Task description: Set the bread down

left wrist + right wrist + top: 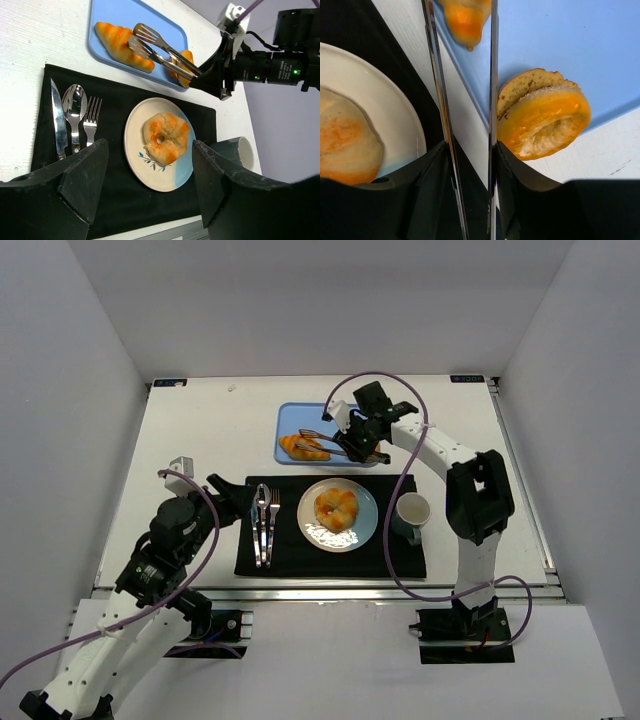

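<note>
A round bun (336, 507) lies on the white and blue plate (367, 518) on the black mat. A croissant (302, 448) and a cut bread piece (542, 112) lie on the blue tray (295, 415). My right gripper (362, 438) is shut on metal tongs (325, 443). The tongs' arms stand apart and empty over the croissant (120, 42), with the bread piece (186, 56) behind them. My left gripper (149, 145) is open and empty, high over the mat's left edge, by the cutlery.
A knife, spoon and fork (265, 525) lie on the black mat (400, 560) left of the plate. A dark cup (412, 512) stands right of the plate. White walls enclose the table on three sides.
</note>
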### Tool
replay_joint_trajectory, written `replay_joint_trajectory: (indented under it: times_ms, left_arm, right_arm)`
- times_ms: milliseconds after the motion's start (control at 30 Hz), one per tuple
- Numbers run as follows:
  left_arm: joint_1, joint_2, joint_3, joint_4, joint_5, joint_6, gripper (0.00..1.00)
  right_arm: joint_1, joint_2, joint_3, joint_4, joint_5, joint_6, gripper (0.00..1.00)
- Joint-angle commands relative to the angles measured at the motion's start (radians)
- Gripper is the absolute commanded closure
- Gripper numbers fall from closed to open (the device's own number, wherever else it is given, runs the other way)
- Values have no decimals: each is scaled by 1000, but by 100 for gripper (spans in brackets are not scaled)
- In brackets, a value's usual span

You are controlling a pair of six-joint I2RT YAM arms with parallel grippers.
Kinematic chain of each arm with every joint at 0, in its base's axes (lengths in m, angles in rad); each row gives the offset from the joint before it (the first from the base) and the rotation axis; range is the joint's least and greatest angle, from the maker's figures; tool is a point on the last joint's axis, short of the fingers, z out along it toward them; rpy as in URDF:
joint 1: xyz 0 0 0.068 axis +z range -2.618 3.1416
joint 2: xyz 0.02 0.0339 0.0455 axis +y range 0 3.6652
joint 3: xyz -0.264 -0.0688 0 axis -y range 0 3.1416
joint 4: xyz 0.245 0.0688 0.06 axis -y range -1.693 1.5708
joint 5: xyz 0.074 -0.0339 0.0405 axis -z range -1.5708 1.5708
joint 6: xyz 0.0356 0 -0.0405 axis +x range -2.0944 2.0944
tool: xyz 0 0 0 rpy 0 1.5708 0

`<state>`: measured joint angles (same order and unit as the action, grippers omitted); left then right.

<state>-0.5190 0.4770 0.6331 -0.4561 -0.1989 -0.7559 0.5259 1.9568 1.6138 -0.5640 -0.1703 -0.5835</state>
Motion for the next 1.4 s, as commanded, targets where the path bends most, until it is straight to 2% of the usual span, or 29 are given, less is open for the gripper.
replay_joint_trajectory:
  times_ms: [0, 100, 200, 233, 400, 433, 600, 933, 1367]
  left_arm:
    - [1, 8, 2, 28, -2, 10, 23]
    - [1, 6, -1, 30, -2, 9, 23]
    - [1, 3, -1, 31, -2, 9, 23]
    - [1, 3, -3, 27, -4, 9, 23]
    - [0, 2, 2, 27, -7, 13, 23]
    - [1, 3, 5, 27, -7, 13, 23]
    - [1, 3, 10, 30, -8, 16, 23]
    - [1, 5, 14, 27, -7, 20, 23]
    - [1, 0, 5, 27, 3, 15, 23]
  right_arm:
    - [3, 27, 98, -97, -23, 4, 54]
    - [3, 48, 135, -134, -29, 7, 58]
    - [3, 62, 158, -163, -34, 7, 65]
    - [3, 66, 164, -169, -41, 7, 72]
    - [2, 60, 181, -200, -52, 16, 91]
    - [0, 48, 181, -200, -52, 19, 100]
    - [-36, -27, 158, -163, -100, 43, 100]
    - [-64, -275, -6, -86, -173, 31, 100]
    - [-64, -703, -405, -198, -224, -102, 100]
